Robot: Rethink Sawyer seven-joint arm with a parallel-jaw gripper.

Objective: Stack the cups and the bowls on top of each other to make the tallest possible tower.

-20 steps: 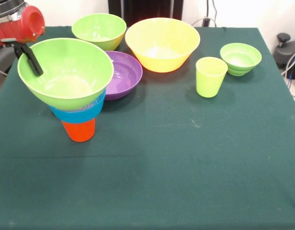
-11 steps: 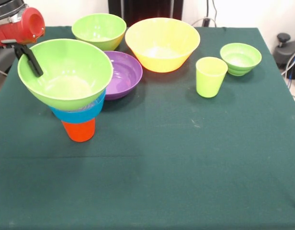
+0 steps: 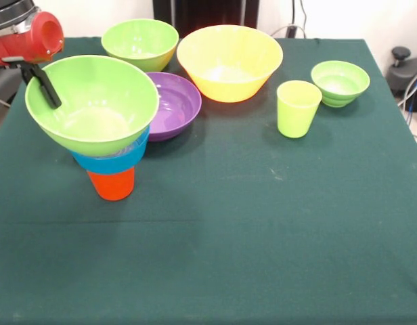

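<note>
Front view: my gripper grips the left rim of the large green bowl, apparently clamped, though the far finger is hidden. That bowl tops the tower: blue bowl on orange cup, beside the purple bowl.

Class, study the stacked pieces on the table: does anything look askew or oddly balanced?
Yes. The large lime green bowl atop the blue bowl and orange cup overhangs them widely, its rim tilted, with the gripper at that rim.
</note>
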